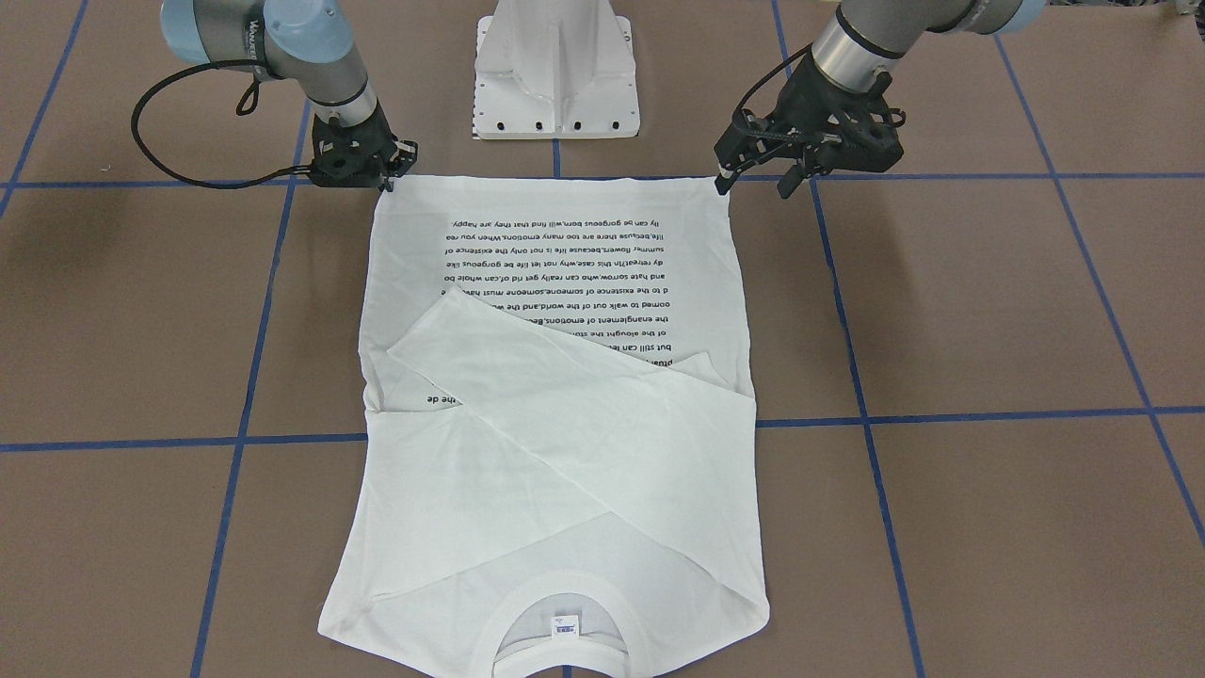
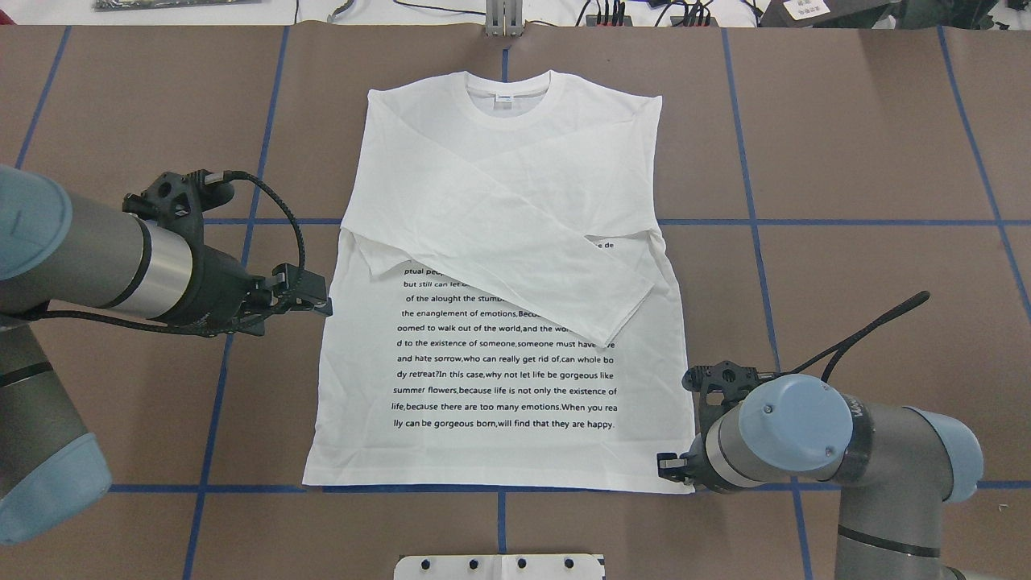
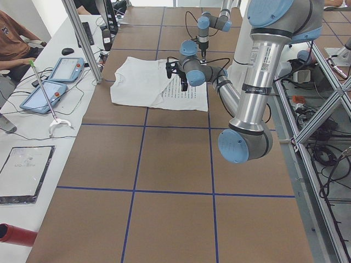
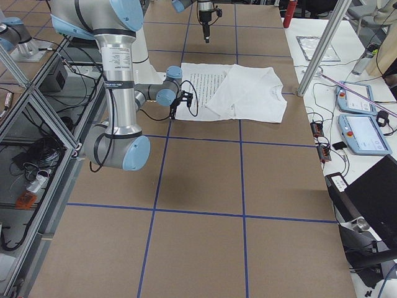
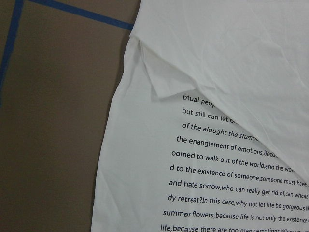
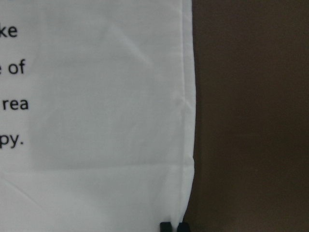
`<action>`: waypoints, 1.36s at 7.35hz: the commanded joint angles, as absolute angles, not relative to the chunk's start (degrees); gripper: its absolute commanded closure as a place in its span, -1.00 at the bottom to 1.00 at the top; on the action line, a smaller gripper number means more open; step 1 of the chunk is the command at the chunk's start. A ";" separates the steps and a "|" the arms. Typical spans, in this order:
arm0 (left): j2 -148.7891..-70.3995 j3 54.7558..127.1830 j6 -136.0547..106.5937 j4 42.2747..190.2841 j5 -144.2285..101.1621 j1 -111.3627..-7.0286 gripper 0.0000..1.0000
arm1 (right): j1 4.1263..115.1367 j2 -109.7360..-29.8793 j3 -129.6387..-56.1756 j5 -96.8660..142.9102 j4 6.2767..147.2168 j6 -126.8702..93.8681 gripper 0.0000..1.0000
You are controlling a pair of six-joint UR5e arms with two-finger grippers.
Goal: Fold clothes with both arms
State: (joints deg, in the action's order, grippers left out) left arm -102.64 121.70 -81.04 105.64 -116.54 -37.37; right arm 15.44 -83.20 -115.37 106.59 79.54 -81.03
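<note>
flat and face up on the brown table (image 2: 846,145), between the two arms, a white long-sleeved t-shirt (image 2: 451,451). ribbed collar (image 2: 509,103) on the side far from the robot, with a small neck label (image 1: 565,624) inside it. hem nearest the white pedestal base (image 1: 555,75). both sleeves folded in across the chest. upper sleeve (image 2: 532,250) on a diagonal toward the robot's right, covering the top lines of the black printed text (image 2: 507,391). lower lines uncovered and readable. blue tape lines (image 2: 846,222) gridding the table under and around the cloth.

at the hem corner on the robot's right, the right gripper (image 2: 670,469), pointed down and low at the table. in the right wrist view, two black fingertips (image 6: 165,226) nearly together with only a thin gap, right at the corner's edge. cannot tell whether any cloth sits between them.

off the shirt's other side, the left gripper (image 1: 755,184), raised above the table and apart from the cloth, fingers spread wide. in the overhead view, seen just beside the shirt's left side edge, about level with the first visible text lines. from the left wrist camera, a look down on that side edge, a sleeve fold and the text.
</note>
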 commanded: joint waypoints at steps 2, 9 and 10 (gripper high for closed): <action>-101.26 121.55 -81.04 105.56 -116.54 -37.44 -0.89 | 16.08 -83.67 -118.38 106.18 79.37 -84.43 1.00; -96.06 120.68 -99.38 106.35 -98.20 -18.31 -0.98 | 18.98 -82.62 -120.76 105.99 78.75 -86.92 1.00; -96.24 120.50 -100.62 106.26 -97.57 -16.45 -0.96 | 19.16 -82.70 -120.67 106.08 78.75 -86.92 1.00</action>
State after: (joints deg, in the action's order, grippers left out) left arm -96.15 120.90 -98.17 106.30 -99.41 -19.52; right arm 18.63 -82.69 -120.41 105.88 78.76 -86.92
